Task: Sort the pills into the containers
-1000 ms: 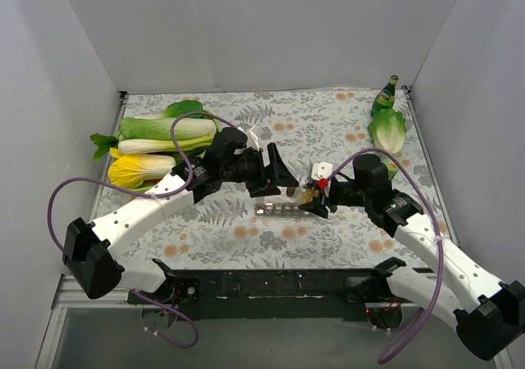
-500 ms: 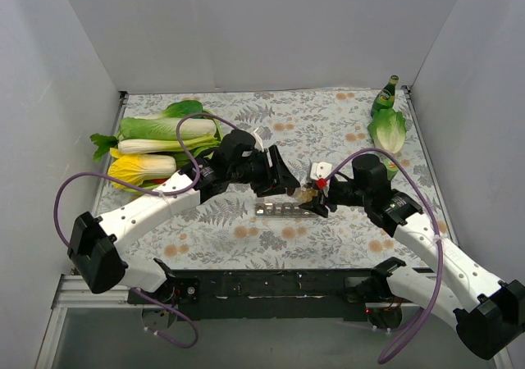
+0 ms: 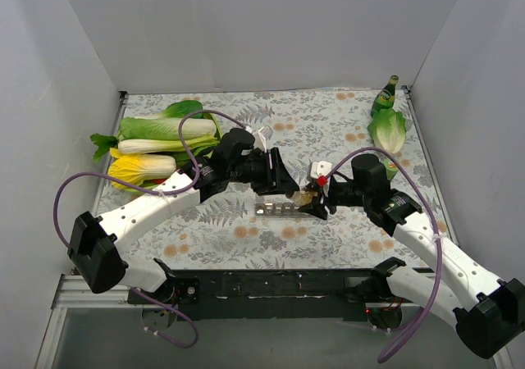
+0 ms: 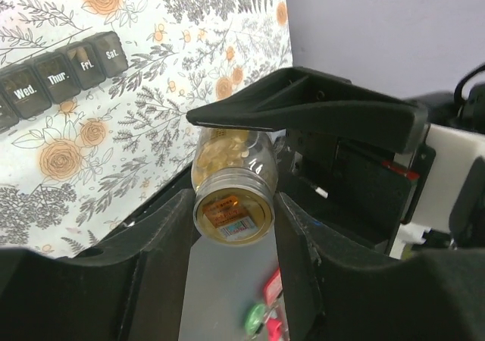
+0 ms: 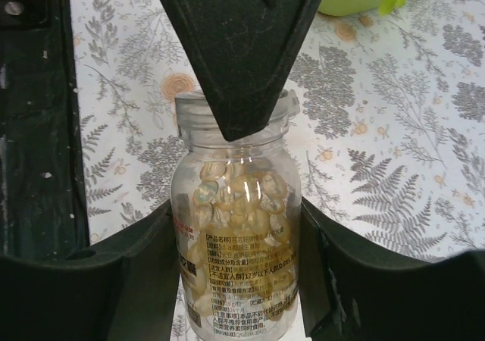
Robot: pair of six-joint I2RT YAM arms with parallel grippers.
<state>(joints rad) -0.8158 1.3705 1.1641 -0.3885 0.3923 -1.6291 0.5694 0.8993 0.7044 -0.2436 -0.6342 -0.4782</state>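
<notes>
On the flowered tablecloth point(image 3: 344, 131) the pill box point(image 3: 279, 209) lies shut at mid-table. The left gripper point(image 3: 289, 188), spread wide a second ago, now flanks the end of the pill bottle point(image 4: 227, 167), which the right gripper point(image 3: 314, 203) pinches near the box; whether the left one presses yet, I cannot tell. Only the left wrist view shows the box's day labels point(image 4: 59, 78).

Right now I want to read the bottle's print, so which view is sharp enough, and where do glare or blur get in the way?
Right wrist: bottle sharp, print mostly legible, small glints on the glass. Left wrist: organiser day labels crisp, bottle's end slightly soft. Top: even light, bottle too small to read.
</notes>
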